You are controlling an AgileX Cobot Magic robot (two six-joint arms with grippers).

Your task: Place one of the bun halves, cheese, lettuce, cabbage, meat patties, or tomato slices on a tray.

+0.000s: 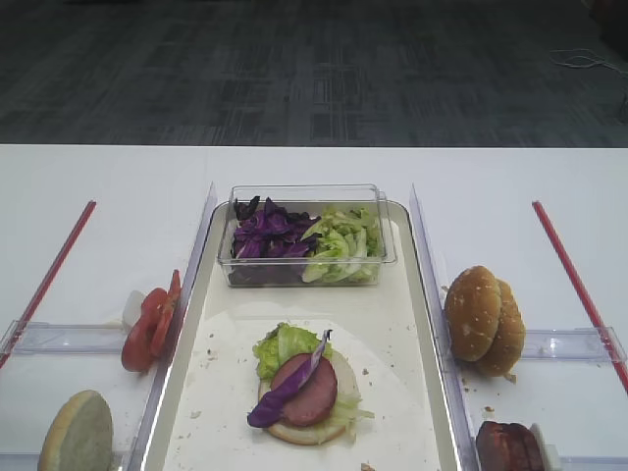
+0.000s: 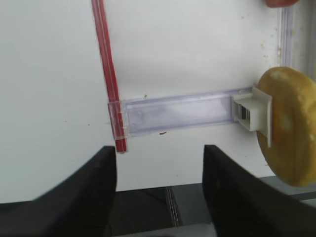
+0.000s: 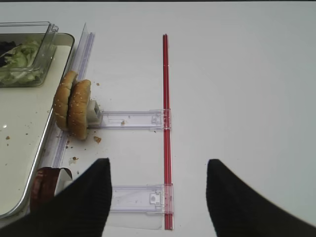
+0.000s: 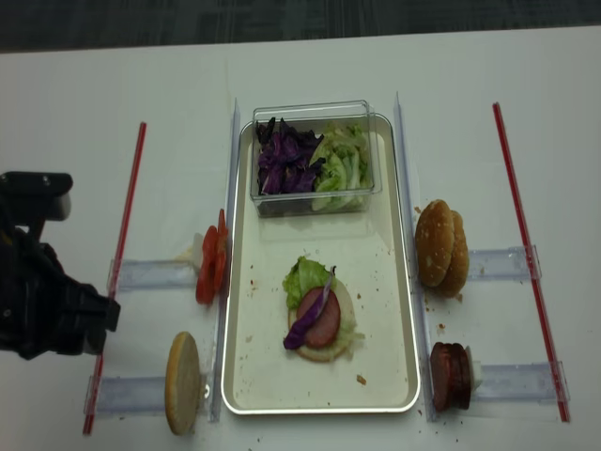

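Roughly at the middle of the white bench (image 1: 294, 167) lies one long cream tray (image 1: 412, 324) with a shiny metal rim — every other thing sits around or on it. On its near half one flat bun half (image 1: 306, 428) carries crinkled pale green lettuce (image 1: 280, 345), one reddish-brown meat patty (image 1: 306, 390) and one curled purple strip of cabbage (image 1: 289, 388). At the tray's far end stands one clear plastic box (image 1: 304, 235), purple shreds on its left, green leaves on its right.

Left of the tray, bright red tomato slices (image 1: 149, 324) stand on edge in a clear holder; about three, the count is hard to tell. Nearer the camera on that side stands one bun half (image 1: 77, 432), pale face showing. Right of the tray two sesame-speckled bun halves (image 1: 483, 319) lean together upright, and nearer, dark meat patties (image 1: 510, 446) stand on edge — at least two. Two thin red strips (image 1: 564, 260) run along the bench, one on each outer side.

The left gripper (image 2: 160, 192) hovers left of the tray with fingers spread, holding nothing. The right gripper (image 3: 158, 197) hangs right of the tray, likewise spread and bare.
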